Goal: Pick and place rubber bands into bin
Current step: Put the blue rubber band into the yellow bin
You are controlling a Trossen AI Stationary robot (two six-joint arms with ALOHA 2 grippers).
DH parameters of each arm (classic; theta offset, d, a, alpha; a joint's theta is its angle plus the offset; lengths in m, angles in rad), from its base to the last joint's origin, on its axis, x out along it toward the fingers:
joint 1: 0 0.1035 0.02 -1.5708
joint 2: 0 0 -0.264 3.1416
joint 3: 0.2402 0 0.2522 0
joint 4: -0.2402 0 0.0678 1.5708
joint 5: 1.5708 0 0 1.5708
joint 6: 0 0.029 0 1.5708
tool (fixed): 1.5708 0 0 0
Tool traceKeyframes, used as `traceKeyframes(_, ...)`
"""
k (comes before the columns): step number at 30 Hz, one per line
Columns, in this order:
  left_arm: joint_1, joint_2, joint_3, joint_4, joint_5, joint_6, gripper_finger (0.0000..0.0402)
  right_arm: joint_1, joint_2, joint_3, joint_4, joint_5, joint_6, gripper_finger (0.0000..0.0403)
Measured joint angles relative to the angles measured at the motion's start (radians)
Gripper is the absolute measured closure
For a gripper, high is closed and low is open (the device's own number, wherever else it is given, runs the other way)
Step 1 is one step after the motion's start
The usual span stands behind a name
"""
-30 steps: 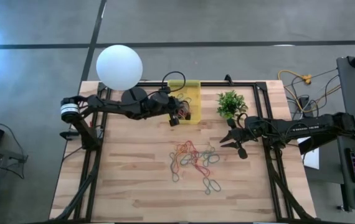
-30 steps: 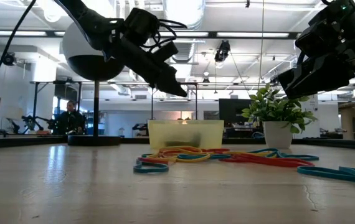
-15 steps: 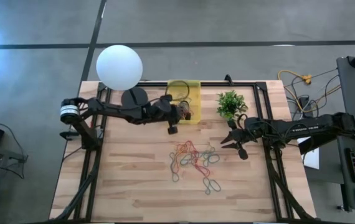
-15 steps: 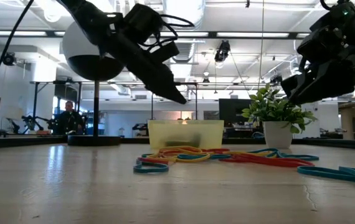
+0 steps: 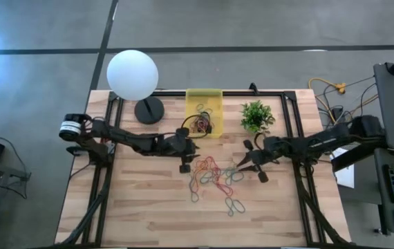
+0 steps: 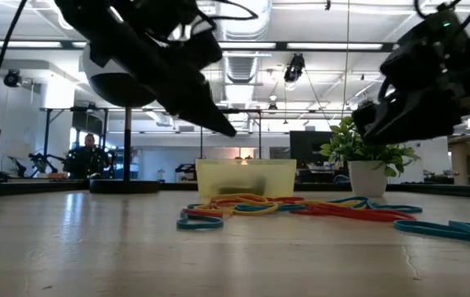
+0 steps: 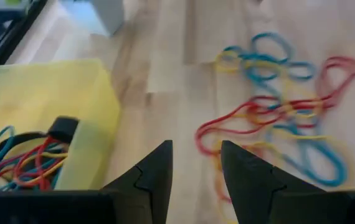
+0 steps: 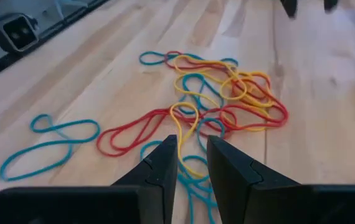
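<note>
Rubber bands (image 5: 214, 176) lie in a loose tangle at the middle of the desk (image 5: 142, 200), red, yellow and blue loops overlapping, with a couple of stray blue ones trailing toward the near edge. That heap is the stock yet to be moved, I'd say. The bin (image 5: 204, 111), translucent yellow, sits at the far side between the white globe lamp (image 5: 133, 75) and the small green plant (image 5: 256, 116), and it already holds a small cluster of bands in its near end.

Between bin and heap hangs the left end effector (image 5: 184, 162), just off the tangle's left edge, its fingers spread with nothing between them; the wrist view shows bare wood and red loops through the gap. That looks like a reach lined up for a fresh pick.

On the heap's right side the right end effector (image 5: 258, 171) hovers, fingers parted only narrowly and carrying nothing, pointed at the yellow and blue loops. Working from opposite sides seems meant to keep the arms clear of each other.
</note>
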Motion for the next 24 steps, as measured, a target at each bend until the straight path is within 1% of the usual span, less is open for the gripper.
traceKeyframes(6, -0.069, -0.052, -0.065, 0.129, -0.006, -0.010, 0.0281, 0.000, 0.227, 0.127, 0.009, 0.000, -0.001, 0.0326)
traceKeyframes(8, -0.089, -0.078, -0.095, 0.130, -0.025, -0.020, 0.0281, -0.001, 0.298, 0.180, 0.004, -0.003, -0.004, 0.0326)
traceKeyframes(10, -0.102, -0.091, -0.115, 0.166, -0.044, -0.033, 0.0281, 0.000, 0.352, 0.224, -0.026, -0.004, -0.005, 0.0326)
traceKeyframes(12, -0.115, -0.117, -0.146, 0.151, -0.074, -0.045, 0.0281, -0.001, 0.404, 0.272, -0.049, -0.004, -0.008, 0.0326)
traceKeyframes(14, -0.128, -0.129, -0.167, 0.182, -0.093, -0.061, 0.0281, -0.001, 0.436, 0.307, -0.105, -0.003, -0.008, 0.0326)
traceKeyframes(16, -0.140, -0.161, -0.203, 0.171, -0.112, -0.078, 0.0281, -0.001, 0.466, 0.349, -0.161, 0.001, -0.008, 0.0326)
traceKeyframes(18, -0.147, -0.169, -0.221, 0.209, -0.122, -0.092, 0.0281, -0.001, 0.478, 0.376, -0.234, 0.001, -0.008, 0.0326)
traceKeyframes(20, -0.159, -0.193, -0.258, 0.211, -0.145, -0.092, 0.0281, -0.001, 0.493, 0.404, -0.257, 0.003, -0.008, 0.0326)
traceKeyframes(22, -0.162, -0.197, -0.272, 0.285, -0.146, -0.087, 0.0281, -0.002, 0.489, 0.411, -0.279, 0.004, -0.008, 0.0327)
traceKeyframes(24, -0.166, -0.220, -0.297, 0.272, -0.160, -0.085, 0.0281, -0.002, 0.489, 0.423, -0.270, 0.005, -0.009, 0.0330)
